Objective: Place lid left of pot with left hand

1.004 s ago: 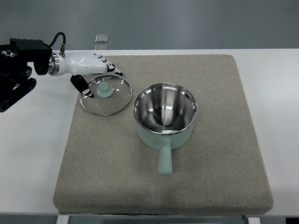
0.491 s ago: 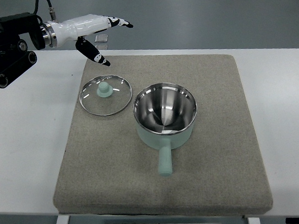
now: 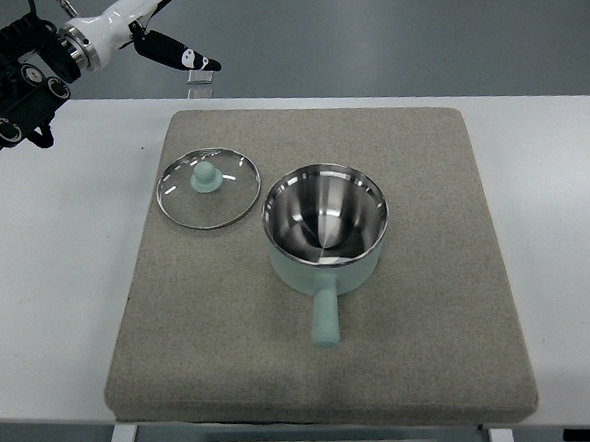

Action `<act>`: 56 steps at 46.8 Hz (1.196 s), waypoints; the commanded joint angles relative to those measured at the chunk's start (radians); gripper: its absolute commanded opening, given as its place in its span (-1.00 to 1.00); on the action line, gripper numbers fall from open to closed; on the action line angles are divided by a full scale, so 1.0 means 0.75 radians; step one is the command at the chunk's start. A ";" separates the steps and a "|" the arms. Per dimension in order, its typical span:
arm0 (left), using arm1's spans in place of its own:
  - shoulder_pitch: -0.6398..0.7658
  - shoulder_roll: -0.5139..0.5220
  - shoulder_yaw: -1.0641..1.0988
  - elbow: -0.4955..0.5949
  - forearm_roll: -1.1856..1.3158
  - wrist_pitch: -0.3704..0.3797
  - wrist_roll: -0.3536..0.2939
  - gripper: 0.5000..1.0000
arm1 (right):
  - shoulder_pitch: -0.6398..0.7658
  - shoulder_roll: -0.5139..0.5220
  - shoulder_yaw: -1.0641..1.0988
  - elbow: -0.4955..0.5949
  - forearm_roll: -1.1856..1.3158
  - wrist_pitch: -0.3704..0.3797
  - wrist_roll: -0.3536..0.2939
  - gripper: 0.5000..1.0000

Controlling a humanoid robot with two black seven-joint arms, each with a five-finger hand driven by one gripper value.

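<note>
Since half a second ago the left hand (image 3: 158,29) has risen and drawn back toward the top left corner, well clear of the lid (image 3: 209,189), which has not shifted. Most of that hand is cut off by the upper edge of the picture; only its white back and one dark-tipped finger (image 3: 180,54), stretched out to the right, can be seen, so whether the other fingers are spread or curled cannot be told. It holds nothing that shows. The black forearm runs off the left edge.

On the grey mat (image 3: 434,363) the glass lid lies flat, knob up, just left of the pot (image 3: 326,229) and close to its rim, though whether the two rims touch is hard to judge. Further right, the pot stands upright and uncovered, its steel inside showing. Its pale green handle (image 3: 325,321) points toward the bottom of the picture, the long axis nearly vertical. No writing or label is readable anywhere.
</note>
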 commanded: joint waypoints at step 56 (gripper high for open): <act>0.250 -0.224 -0.503 0.229 -1.292 -0.376 0.559 0.98 | 0.000 0.000 0.000 0.000 0.000 0.000 0.000 0.69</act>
